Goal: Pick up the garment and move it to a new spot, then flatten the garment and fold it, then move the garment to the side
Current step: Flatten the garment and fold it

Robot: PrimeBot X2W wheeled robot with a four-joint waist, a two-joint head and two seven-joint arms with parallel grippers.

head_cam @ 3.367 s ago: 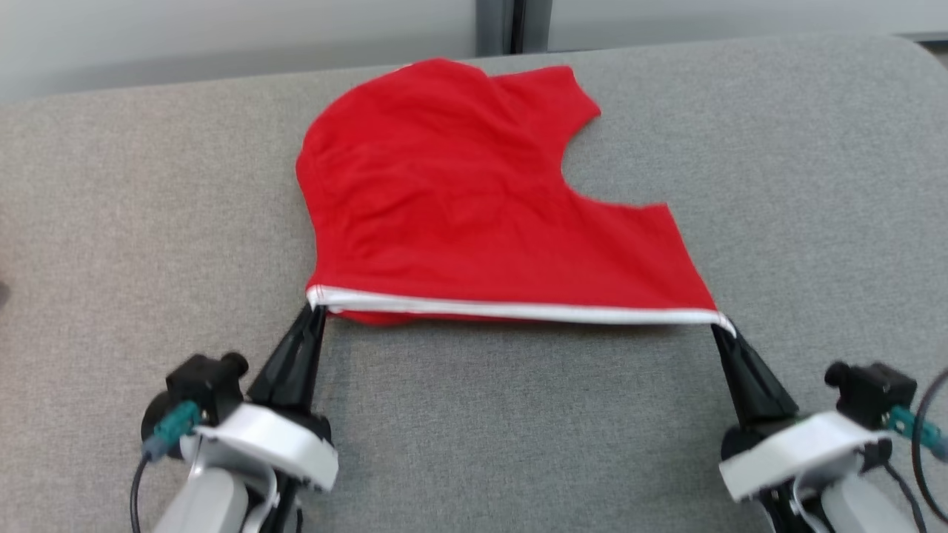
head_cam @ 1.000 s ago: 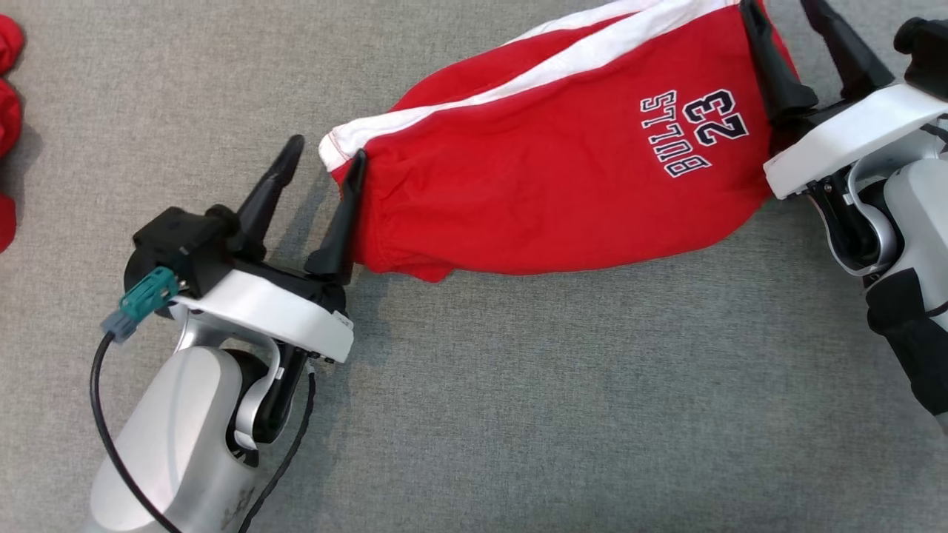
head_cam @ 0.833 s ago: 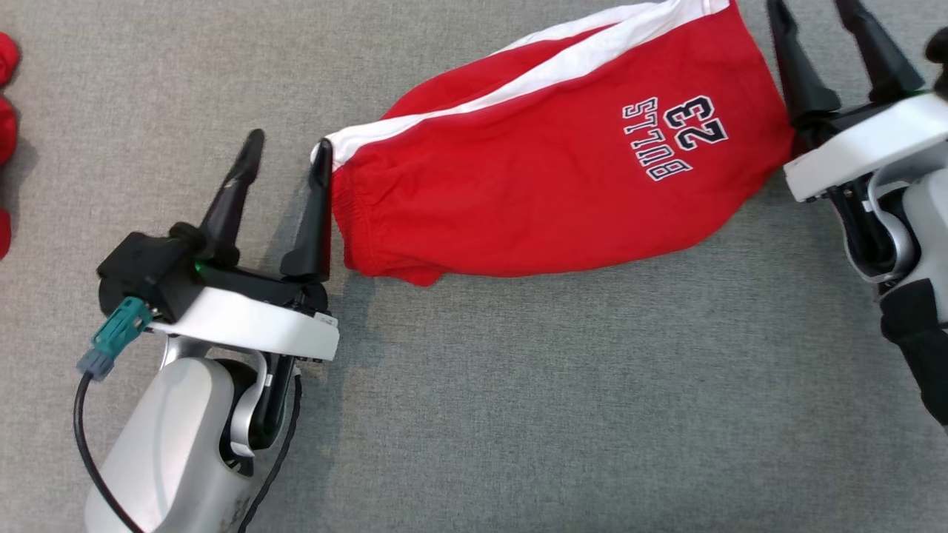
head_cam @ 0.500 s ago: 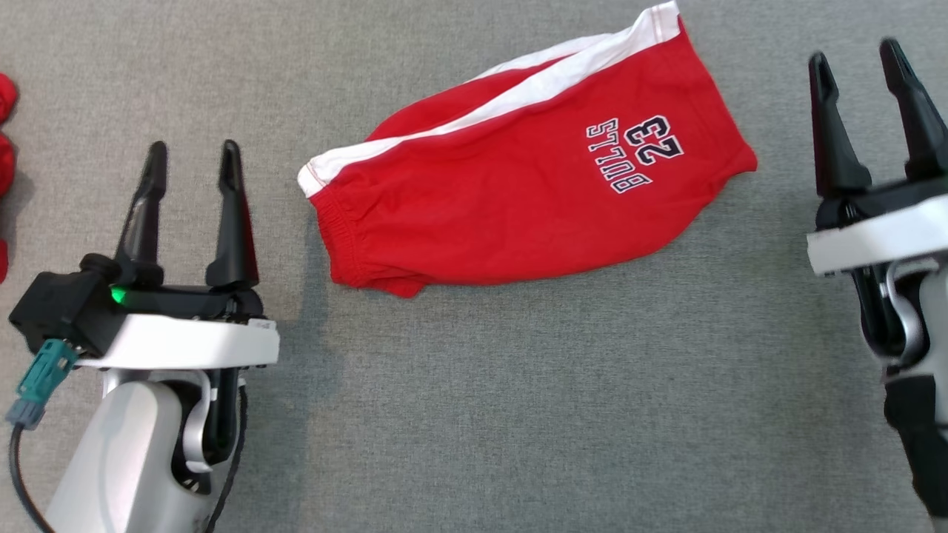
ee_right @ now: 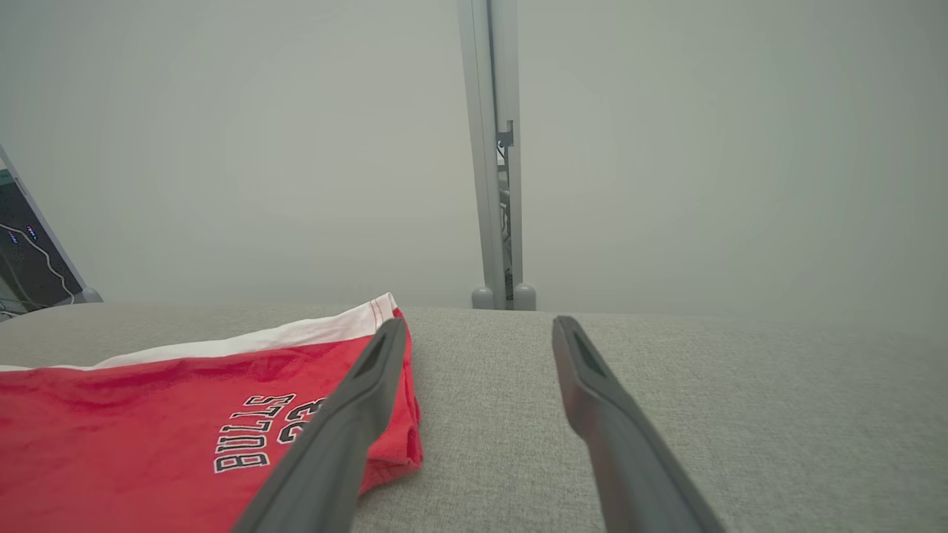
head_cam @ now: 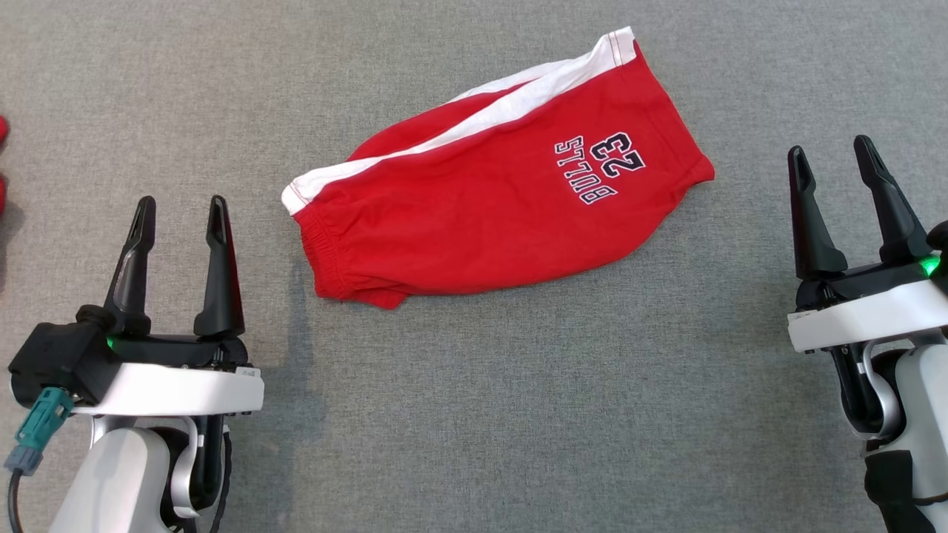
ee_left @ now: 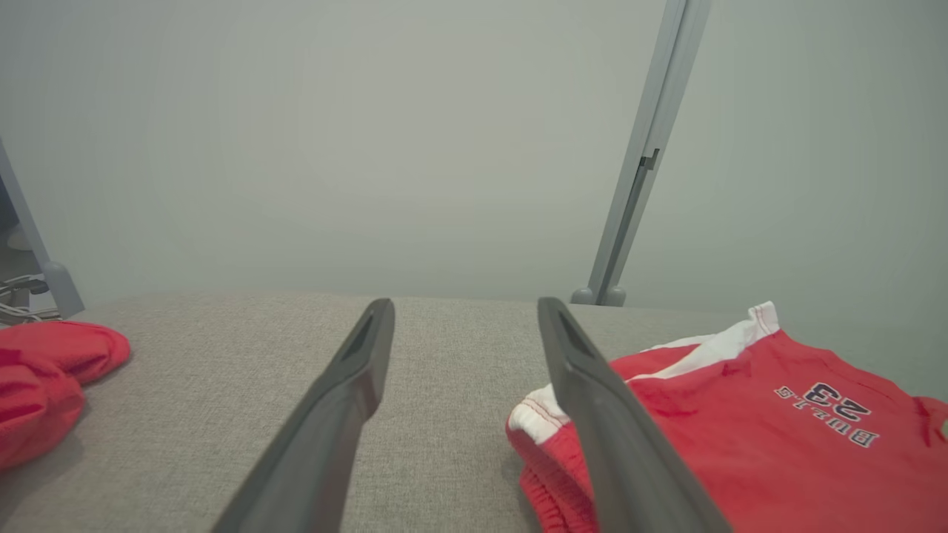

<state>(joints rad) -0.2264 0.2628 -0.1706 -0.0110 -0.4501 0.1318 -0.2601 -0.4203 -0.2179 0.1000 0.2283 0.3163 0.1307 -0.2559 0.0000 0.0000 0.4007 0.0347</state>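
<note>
While both grippers stand clear of it, the garment point(head_cam: 481, 215) lies folded on a gray fabric surface point(head_cam: 474, 429), just above the middle of the head view. It is red and forms one long flat bundle, with its long axis running from 8 o'clock to 2 o'clock. A white band point(head_cam: 474, 126) follows its upper edge along that same line. A black, white-outlined print reading "BULLS 23" point(head_cam: 600, 169) sits near the 2 o'clock end and appears turned sideways from the head camera. The 8 o'clock end shows gathered, puckered fabric.

The left gripper point(head_cam: 180, 201) is at 8 o'clock in the head view. Its two dark fingers are spread wide, point toward 12 o'clock and hold nothing. The garment's gathered end is near it, at its 2 o'clock, not touching. The right gripper point(head_cam: 829, 145) is at 3 o'clock, likewise spread and empty, with the print end of the garment at its 9 o'clock, apart from it.

Another piece of red cloth point(ee_left: 44, 377) lies at 8 o'clock in the left wrist view, well apart from the garment. A pale wall with a gray post point(ee_left: 637, 170) rises behind the surface.
</note>
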